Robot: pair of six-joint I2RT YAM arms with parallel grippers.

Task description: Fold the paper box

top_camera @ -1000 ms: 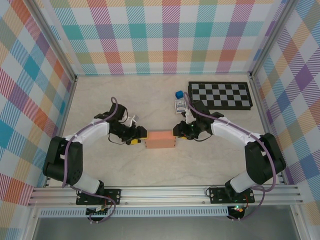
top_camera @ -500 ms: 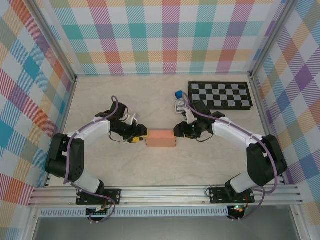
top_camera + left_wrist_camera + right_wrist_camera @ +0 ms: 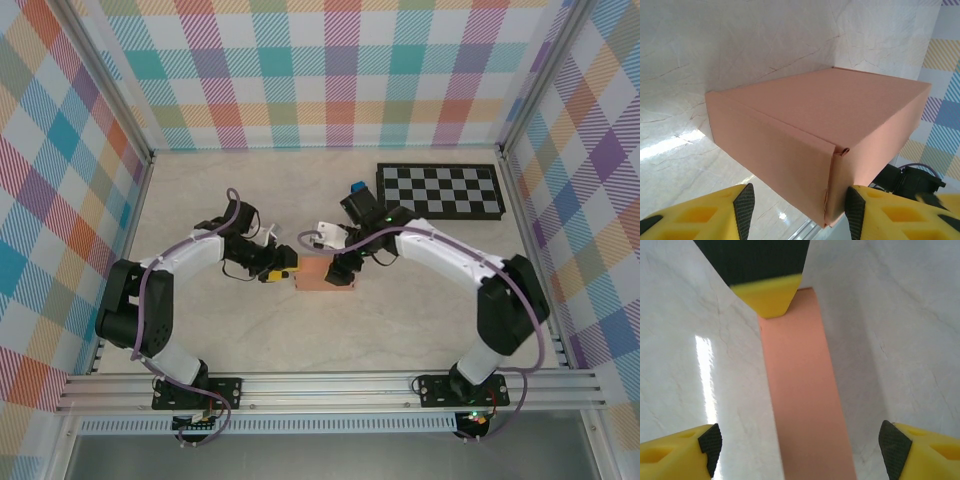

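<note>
Salmon-orange card, thin, now standing as a closed rectangular paper box (image 3: pixel 322 272) at mid-counter (image 3: pixel 400 330), long sides running left to right between my two arms. Finding: the panels are up and the lid lies flat, so I judge the folding all but complete and the step in hand to be the final seating of the closure. One defect noted: at the corner nearest my left wrist the end seam shows a small pucker and does not look fully tucked. My left fingers (image 3: pixel 744 210) stand partly parted and bracket that corner; bare counter shows between one pad and the long wall, so they are not clamped, and I cannot tell whether the other pad touches the end face. My right fingers (image 3: pixel 710 442) are spread wide and released, one on each side of the box, both clear of its walls. Pose: left arm curves in low from the left, wrist near the counter, tips aimed along it at the box's left end. Right arm reaches across from the right, elbow out, wrist raised over the box, tips pointing down. Next move, in my judgement, calls for a centred, light press; thin card will dent or skid if pushed unevenly.
</note>
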